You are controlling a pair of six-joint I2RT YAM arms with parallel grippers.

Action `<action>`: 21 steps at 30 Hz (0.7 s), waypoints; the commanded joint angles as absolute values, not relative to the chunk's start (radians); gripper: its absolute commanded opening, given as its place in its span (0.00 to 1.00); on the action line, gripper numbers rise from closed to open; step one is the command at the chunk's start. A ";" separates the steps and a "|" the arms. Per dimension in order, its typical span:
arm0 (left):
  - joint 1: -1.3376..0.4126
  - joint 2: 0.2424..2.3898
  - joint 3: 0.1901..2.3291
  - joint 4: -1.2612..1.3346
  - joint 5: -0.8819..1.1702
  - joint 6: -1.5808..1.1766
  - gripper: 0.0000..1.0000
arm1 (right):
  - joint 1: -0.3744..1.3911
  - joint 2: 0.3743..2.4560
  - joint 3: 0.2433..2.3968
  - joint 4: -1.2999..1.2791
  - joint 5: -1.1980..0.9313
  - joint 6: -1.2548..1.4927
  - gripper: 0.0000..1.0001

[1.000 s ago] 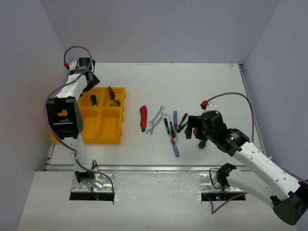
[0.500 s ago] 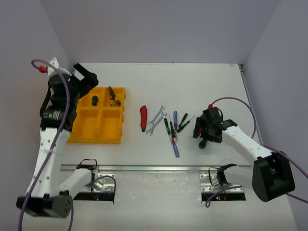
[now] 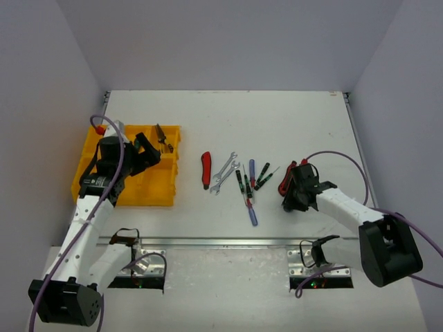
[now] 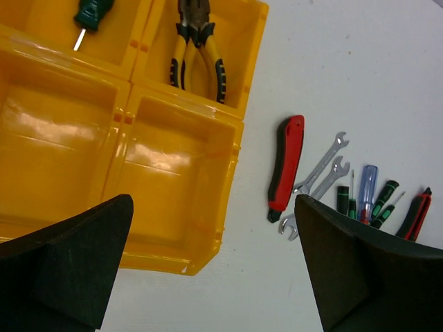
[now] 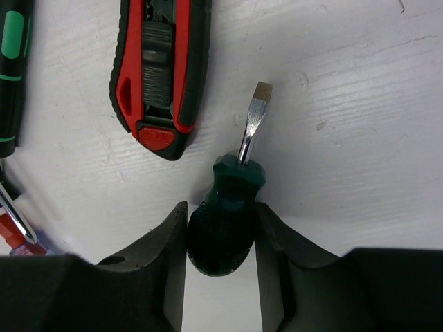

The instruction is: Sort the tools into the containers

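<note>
White table [image 3: 297, 117] boxed by plain pale lavender walls [image 3: 228, 41], evenly lit, metal rail [image 3: 228, 241] along near edge

Glossy yellow plastic tray [image 4: 173, 180], bright metal wrenches [image 4: 320, 164], smooth green-handled screwdriver [image 5: 225, 207].

The yellow organizer tray [image 4: 173, 173] is cut off by the left wrist view's left and top edges. Within it, a green-handled screwdriver [image 4: 93, 12] and yellow-handled pliers [image 4: 197, 48] are clipped at the top. From above, the stubby green screwdriver [image 5: 225, 221] is hidden under the right gripper [image 3: 291, 200], well right of the tray.
</note>
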State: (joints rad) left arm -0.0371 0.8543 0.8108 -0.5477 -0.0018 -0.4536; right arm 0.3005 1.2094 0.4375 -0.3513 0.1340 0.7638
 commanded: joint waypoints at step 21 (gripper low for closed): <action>-0.702 1.025 0.600 0.404 0.428 -0.873 0.73 | 0.782 0.870 0.467 0.399 -0.502 0.604 0.00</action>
